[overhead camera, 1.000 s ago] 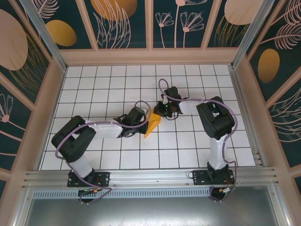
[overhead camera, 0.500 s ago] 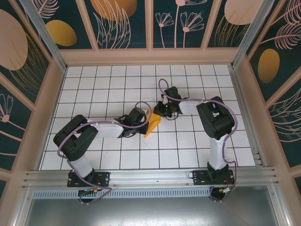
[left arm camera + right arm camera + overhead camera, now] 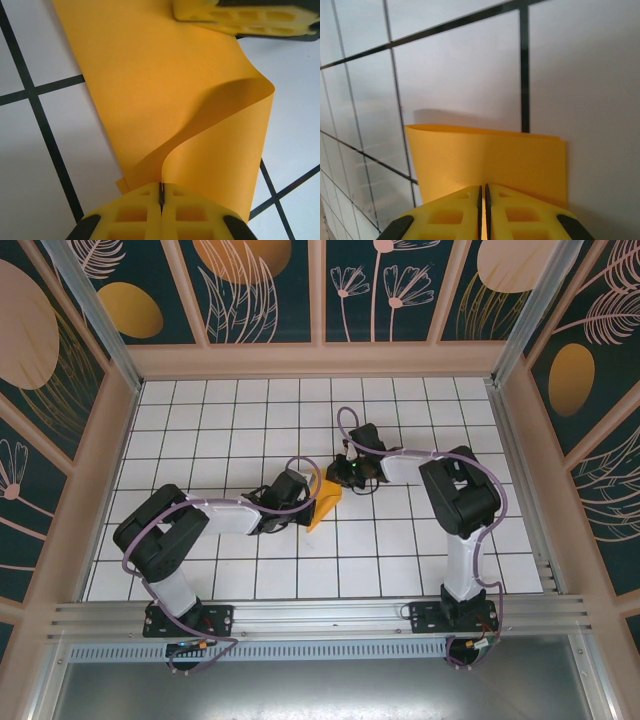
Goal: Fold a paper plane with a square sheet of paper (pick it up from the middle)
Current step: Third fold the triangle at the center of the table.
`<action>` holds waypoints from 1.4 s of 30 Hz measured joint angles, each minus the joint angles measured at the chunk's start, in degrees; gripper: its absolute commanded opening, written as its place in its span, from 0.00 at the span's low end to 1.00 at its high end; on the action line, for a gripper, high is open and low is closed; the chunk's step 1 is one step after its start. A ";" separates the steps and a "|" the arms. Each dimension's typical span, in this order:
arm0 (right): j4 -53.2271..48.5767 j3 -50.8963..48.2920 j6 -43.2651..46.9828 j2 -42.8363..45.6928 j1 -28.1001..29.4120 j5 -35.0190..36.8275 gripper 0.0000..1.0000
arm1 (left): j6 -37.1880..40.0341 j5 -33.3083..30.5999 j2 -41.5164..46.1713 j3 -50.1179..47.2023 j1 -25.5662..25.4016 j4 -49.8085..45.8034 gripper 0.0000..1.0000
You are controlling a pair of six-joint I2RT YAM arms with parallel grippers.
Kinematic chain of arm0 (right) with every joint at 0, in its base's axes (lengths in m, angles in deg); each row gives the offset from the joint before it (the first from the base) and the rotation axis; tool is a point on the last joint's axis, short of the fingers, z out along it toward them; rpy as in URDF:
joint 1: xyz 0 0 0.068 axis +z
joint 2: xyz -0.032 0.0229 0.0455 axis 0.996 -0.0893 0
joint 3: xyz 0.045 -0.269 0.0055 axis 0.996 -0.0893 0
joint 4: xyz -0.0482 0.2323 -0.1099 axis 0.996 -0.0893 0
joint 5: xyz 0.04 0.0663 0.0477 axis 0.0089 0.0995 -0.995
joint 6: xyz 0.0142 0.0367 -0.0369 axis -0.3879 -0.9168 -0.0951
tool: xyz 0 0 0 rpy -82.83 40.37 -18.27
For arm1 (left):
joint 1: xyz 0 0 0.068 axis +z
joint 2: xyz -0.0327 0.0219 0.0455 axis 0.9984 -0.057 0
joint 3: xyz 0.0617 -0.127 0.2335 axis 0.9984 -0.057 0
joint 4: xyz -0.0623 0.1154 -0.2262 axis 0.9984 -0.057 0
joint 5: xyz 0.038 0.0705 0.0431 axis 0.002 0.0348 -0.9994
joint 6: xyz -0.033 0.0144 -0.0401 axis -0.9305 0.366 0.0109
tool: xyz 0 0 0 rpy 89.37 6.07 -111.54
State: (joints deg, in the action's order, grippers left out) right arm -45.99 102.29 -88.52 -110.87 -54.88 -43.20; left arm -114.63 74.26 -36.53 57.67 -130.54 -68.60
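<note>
Folded square sheet of paper (image 3: 322, 508) lies lengthwise near-left to far-right, narrow tip nearest. Left gripper (image 3: 161, 195) pinches its curled left edge, and right gripper (image 3: 483, 192) is partly open at its far end.

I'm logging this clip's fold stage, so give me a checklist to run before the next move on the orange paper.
1. The left fingers pinch the sheet at its edge: ok.
2. The right fingers are closed at the sheet: not ok, partly open.
3. Right fingers actually gripping, not just pressing: cannot tell.
4. Sheet lying flat: not ok, one flap curls up.
5. Sheet on the table between both arms: ok.
</note>
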 measured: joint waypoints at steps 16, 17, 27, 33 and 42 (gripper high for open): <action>15.89 -33.35 -15.58 30.18 9.18 7.69 0.05 | -0.74 3.67 -0.44 -2.01 1.53 5.18 0.00; 17.18 -34.82 -17.11 30.18 10.62 7.67 0.04 | -0.90 4.28 -0.48 -2.16 1.81 5.53 0.00; 30.47 -35.45 -25.07 22.21 16.90 6.05 0.02 | -1.36 7.19 -1.88 -2.23 2.58 8.46 0.00; 33.97 -35.10 -26.45 18.71 16.81 4.94 0.02 | -1.36 7.41 -2.14 -2.16 2.58 8.90 0.00; 38.32 -35.01 -27.15 15.58 15.78 2.62 0.02 | -1.53 7.41 -2.21 -2.16 2.58 9.05 0.00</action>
State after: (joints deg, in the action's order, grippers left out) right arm -7.67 67.27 -115.66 -95.29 -39.10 -40.58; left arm -116.16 81.67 -38.73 55.51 -127.97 -59.55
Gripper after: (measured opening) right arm 0.068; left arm 0.046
